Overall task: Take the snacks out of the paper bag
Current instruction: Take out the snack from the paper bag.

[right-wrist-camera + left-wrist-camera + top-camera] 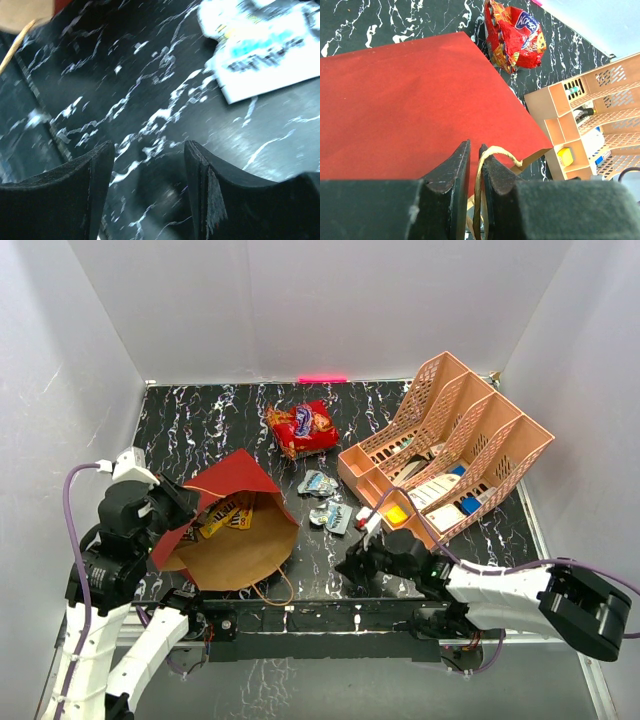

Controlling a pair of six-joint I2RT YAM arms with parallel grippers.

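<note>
The red paper bag (235, 520) lies on its side at the front left, its brown mouth facing the front. Yellow and brown candy packets (226, 517) show inside it. My left gripper (180, 502) is shut on the bag's looped handle (481, 185), above the bag's red side (410, 100). The red-orange chip bag (301, 427) lies on the table behind; it also shows in the left wrist view (516, 35). Pale blue-white packets (326, 502) lie at the middle; one shows in the right wrist view (260, 45). My right gripper (352, 562) is open and empty, low over the table.
A peach lattice organizer (450, 445) with white cards and a yellow block (395, 513) stands at the right. White walls enclose the black marbled table (200, 420). The bag's other handle (272, 595) lies at the front edge.
</note>
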